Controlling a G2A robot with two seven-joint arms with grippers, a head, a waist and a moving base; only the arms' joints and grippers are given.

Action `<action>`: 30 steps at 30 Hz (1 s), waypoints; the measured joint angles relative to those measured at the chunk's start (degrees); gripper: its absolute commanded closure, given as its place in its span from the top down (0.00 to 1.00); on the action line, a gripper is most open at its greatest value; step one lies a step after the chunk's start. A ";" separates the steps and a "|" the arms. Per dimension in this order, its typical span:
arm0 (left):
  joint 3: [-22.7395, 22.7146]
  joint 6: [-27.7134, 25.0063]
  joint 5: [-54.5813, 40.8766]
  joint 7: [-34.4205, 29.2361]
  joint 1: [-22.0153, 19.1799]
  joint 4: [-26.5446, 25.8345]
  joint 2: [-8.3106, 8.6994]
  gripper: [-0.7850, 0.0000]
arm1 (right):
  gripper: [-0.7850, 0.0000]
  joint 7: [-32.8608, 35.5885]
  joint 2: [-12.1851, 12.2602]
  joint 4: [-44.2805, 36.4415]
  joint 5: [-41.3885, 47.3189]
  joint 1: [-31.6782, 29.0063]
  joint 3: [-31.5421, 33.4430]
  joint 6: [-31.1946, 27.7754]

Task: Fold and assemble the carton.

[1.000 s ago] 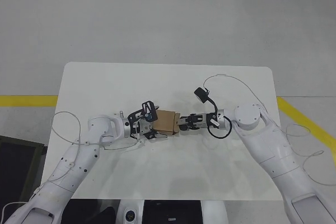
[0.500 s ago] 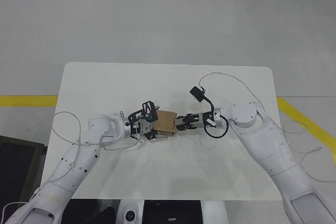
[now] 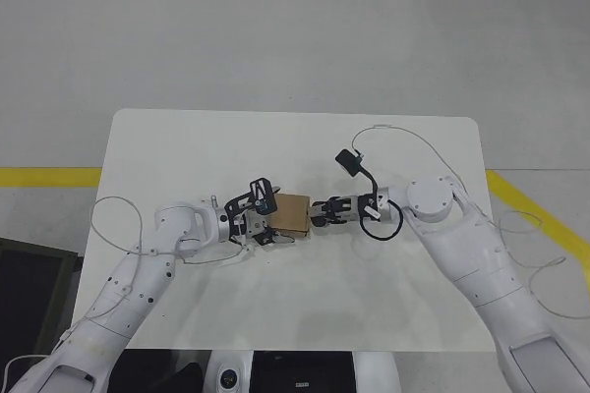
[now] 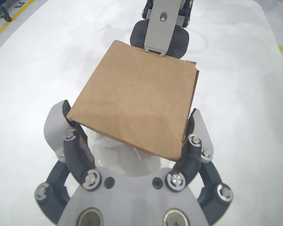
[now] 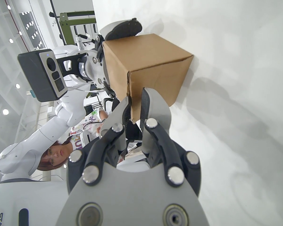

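- Near side of the white rounded-corner table [image 3: 177, 295]: both white arms come in from the near corners and meet at mid-table.
- Mid-table: brown cardboard carton [image 3: 293, 215] [image 4: 136, 104] [image 5: 146, 69], box-shaped, upper face flat and closed. It sits between the two grippers. Whether its underside touches the surface: cannot tell.
- Left gripper [image 3: 263, 220] [image 4: 129, 112]: claw spread wide, to the full width of the carton. Its fingers [image 4: 53, 125] press against two opposite sides at the end facing the left arm. It has hold of the carton.
- Right gripper [image 3: 321, 213] [image 5: 135, 102] [image 4: 159, 45]: at the opposite end of the carton. Claw almost closed, with only a small gap between the fingers. Its fingertips are at the middle of the top edge of that end face.
- Left wrist view: one metal finger of the right gripper, black ribbed pad behind it, lies at the far top edge of the carton.
- Corner seam on the side nearest the right gripper: layered card edges show, slightly uneven.
- Small black camera box [image 3: 349, 162]: on a curved bracket off the right wrist, on the far side of it.
- Far half of the table: thin white cable [image 3: 413, 138] loops from the right arm across the surface toward the far right corner.
- Beyond the table: grey floor [image 3: 295, 49], with yellow tape lines [image 3: 39, 177] at left and right.
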 measured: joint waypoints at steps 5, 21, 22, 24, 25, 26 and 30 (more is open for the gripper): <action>-0.03 0.00 0.01 -0.07 -0.01 0.05 -0.01 1.00 | 0.00 0.50 1.01 -2.79 -0.77 -2.19 2.40 1.03; -0.15 -0.01 0.17 0.23 0.07 -0.04 -0.03 1.00 | 0.00 2.25 0.51 -3.34 -0.92 -1.63 -0.60 2.37; -0.16 -0.02 0.17 0.22 0.08 -0.05 -0.03 1.00 | 0.00 2.22 0.34 -3.02 -0.79 -1.25 -1.05 2.32; -0.17 -0.03 0.17 0.20 0.08 -0.05 -0.03 1.00 | 0.00 2.06 0.13 -2.48 -0.73 -0.73 -1.59 2.22; -0.18 -0.04 0.16 0.19 0.08 -0.06 -0.04 1.00 | 0.00 1.99 0.01 -2.11 -0.65 -0.44 -1.86 2.11; -0.18 -0.06 0.14 0.19 0.08 -0.07 -0.04 1.00 | 0.00 1.99 -0.06 -1.85 -0.58 -0.25 -2.02 2.02; -0.20 -0.17 0.08 0.22 0.05 -0.06 -0.05 1.00 | 0.00 2.00 -0.33 -1.09 -0.31 0.33 -2.62 1.73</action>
